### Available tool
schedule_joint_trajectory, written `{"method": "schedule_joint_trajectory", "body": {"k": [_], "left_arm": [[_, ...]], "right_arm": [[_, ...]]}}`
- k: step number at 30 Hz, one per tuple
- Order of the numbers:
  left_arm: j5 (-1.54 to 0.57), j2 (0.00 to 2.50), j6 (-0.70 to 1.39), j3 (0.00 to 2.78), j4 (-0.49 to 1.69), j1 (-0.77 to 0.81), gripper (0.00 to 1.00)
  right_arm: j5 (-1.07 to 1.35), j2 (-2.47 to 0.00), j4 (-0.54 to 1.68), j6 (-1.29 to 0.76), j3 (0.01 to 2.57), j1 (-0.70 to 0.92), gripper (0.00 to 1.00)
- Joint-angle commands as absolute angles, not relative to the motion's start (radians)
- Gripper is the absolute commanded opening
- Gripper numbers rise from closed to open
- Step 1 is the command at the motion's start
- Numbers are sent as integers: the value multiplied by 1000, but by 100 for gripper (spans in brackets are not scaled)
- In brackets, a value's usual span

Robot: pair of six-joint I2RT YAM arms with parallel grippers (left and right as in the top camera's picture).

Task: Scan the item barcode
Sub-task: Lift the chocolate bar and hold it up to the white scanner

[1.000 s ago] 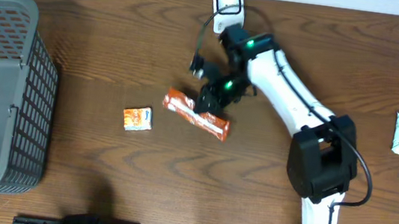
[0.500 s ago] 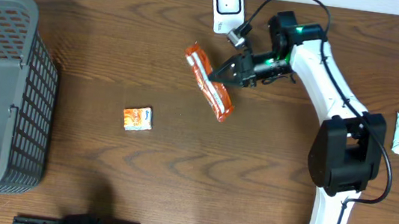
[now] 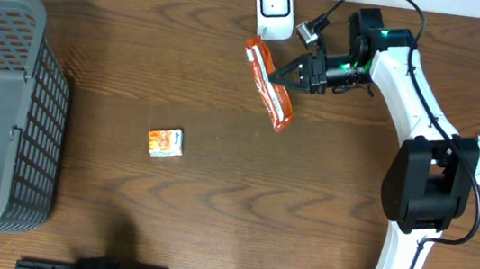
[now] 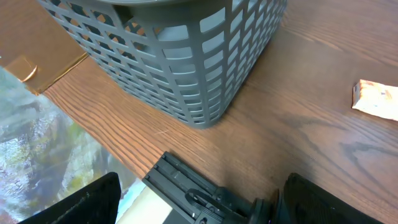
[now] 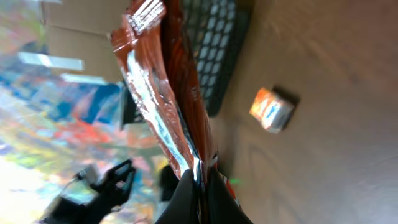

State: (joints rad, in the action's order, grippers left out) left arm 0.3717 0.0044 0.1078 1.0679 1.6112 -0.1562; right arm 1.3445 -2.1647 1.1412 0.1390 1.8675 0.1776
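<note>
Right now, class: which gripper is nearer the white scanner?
Right. The right gripper, shut on the orange packet, is beside the scanner; the left gripper is by the basket.

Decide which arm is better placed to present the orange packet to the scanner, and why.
Right: right gripper grips the orange packet beside the white scanner; left gripper sits open by the basket.

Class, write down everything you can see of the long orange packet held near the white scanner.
The orange packet is a long, flat wrapper of glossy foil-like film, orange-red with pale print and a silvery strip along one side, and crimped at its end. It hangs clear of the table, pinched at one long edge by the shut right gripper, the only thing touching it. From overhead it slants, its upper end just below the white scanner.
</note>
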Motion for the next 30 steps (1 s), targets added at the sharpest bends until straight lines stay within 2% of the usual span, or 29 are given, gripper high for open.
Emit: {"method": "schedule_joint_trajectory", "body": {"k": [1,4,8,12,19,24,30], "left_arm": [[381,5,107,1069,1689,-160,84],[381,5,107,1069,1689,-160,84],[381,5,107,1069,1689,-160,84],[381,5,107,1069,1689,-160,84],[381,5,107,1069,1689,-160,84],[381,5,107,1069,1689,-160,84],[381,5,107,1069,1689,-160,84]], "right_arm": [[1199,-2120,1066,41,1919,165,1],[1021,-2072,965,-55,1933,168,1],[865,-1987,824,-85,1934,179,1],[607,-1925,666,-91,1934,210,1],[334,-1956,469,118,1933,289,1],[-12,-2055,265,205,1933,363,1],[-164,-2182,-14,279,1933,402,1]]}}
